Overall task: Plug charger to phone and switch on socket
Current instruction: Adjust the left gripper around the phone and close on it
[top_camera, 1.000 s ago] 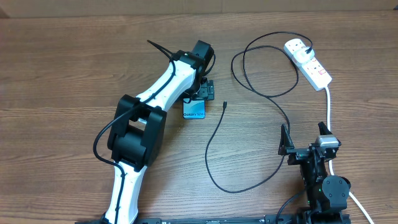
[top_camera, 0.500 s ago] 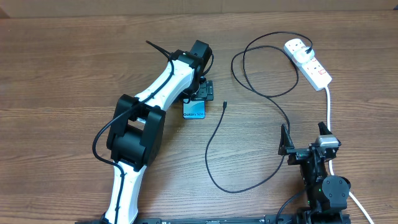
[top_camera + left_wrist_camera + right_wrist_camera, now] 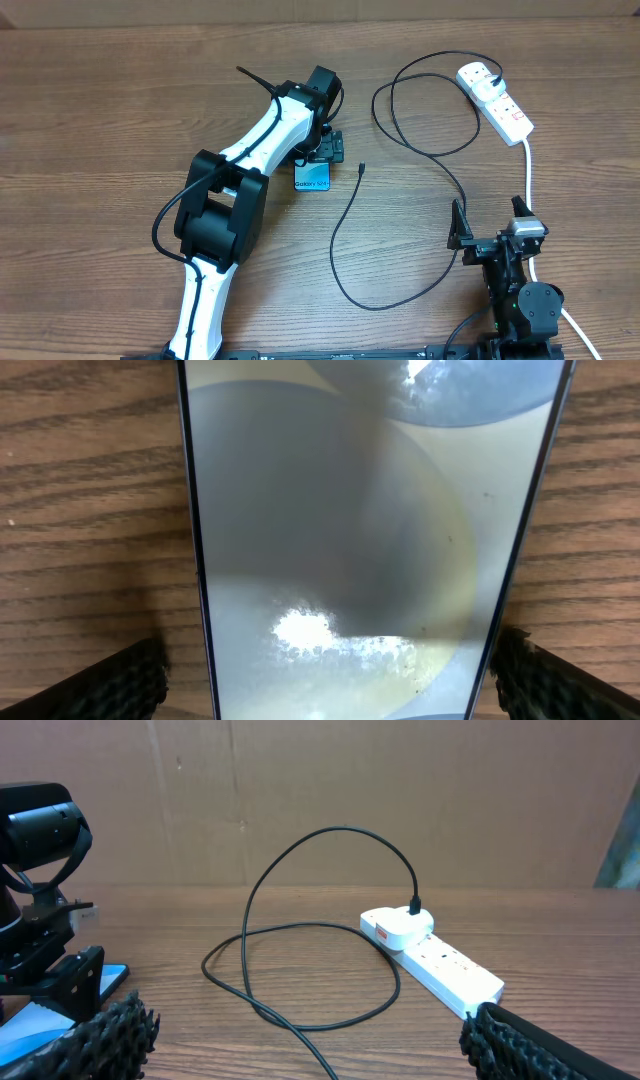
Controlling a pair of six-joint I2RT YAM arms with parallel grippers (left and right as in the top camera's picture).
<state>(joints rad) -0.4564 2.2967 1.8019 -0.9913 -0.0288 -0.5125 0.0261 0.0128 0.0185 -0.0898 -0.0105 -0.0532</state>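
Showing one phone (image 3: 313, 180), one charger (image 3: 334, 236), one socket (image 3: 497, 100)

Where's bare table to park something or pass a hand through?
Free: table left of the left arm; the near patch between that arm and the charger loop. Crowded: right half, where charger coils run from beside the phone to the socket, above the right hand.

table (image 3: 100, 100) of brown grained wood, matt; phone (image 3: 360, 540) screen glossy glass, mirroring light; socket (image 3: 495, 98) smooth white plastic; charger (image 3: 338, 829) cable matt black, rubbery.
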